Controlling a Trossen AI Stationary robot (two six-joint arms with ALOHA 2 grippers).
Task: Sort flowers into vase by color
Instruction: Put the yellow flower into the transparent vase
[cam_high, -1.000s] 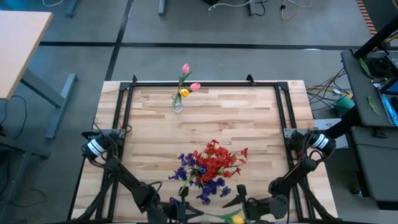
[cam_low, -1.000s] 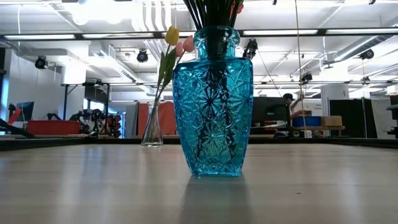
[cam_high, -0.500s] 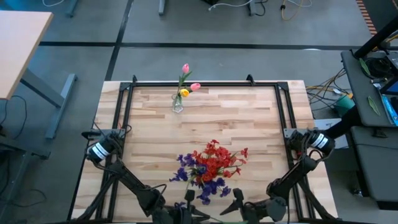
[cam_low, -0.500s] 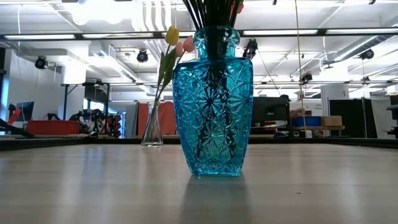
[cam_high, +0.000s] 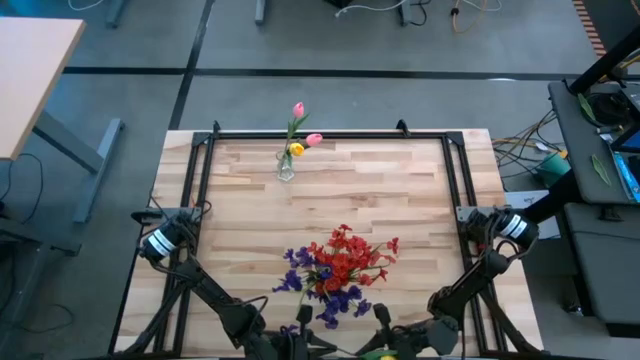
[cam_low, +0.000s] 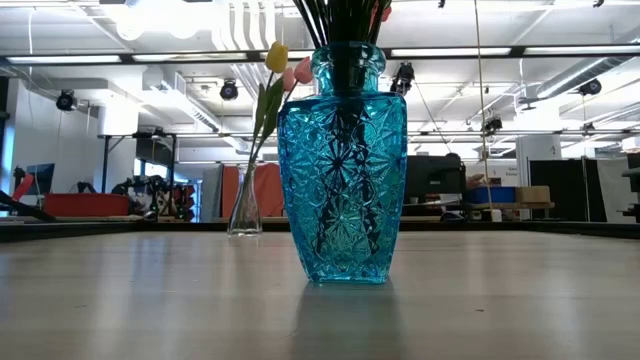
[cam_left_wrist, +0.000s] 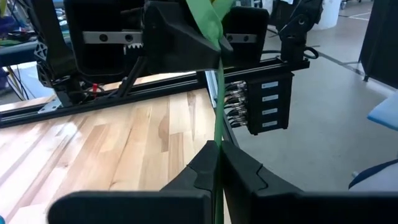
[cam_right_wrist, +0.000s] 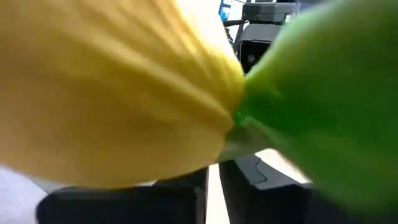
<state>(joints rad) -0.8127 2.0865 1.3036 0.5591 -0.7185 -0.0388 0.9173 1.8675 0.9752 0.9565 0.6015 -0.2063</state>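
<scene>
A large workshop with a grey concrete floor surrounds a pale wooden table (cam_high: 400, 200) framed by black rails; the low view looks across the tabletop to ceiling pipes, strip lights and distant benches.

On the near middle of the table stands a blue cut-glass vase (cam_low: 343, 160), upright, its neck packed with dark stems. From above, its load shows as a spread of red flowers (cam_high: 347, 257) with purple flowers (cam_high: 303, 272) on the left and near sides, heads fanning outward.

At the far edge, slightly left of centre, a small clear vase (cam_high: 286, 170) stands upright holding pink tulips (cam_high: 313, 140) and one yellow tulip (cam_high: 296, 149), their thin stems running up and leaning a little to the right in the low view.

Both dark arms reach in from the near corners and meet at the near edge. The left gripper (cam_left_wrist: 217, 163) has its fingers pressed together on a thin green stem (cam_left_wrist: 219, 112), which runs straight away from the wrist, long axis in line with the fingers, to a broad leaf (cam_left_wrist: 208, 15).

The right gripper (cam_high: 385, 338), just right of the left one, has its jaws shut; its wrist view is filled by another yellow tulip head (cam_right_wrist: 112, 93) and green leaf (cam_right_wrist: 323, 99) close against the lens, and whether it grips them cannot be told.
</scene>
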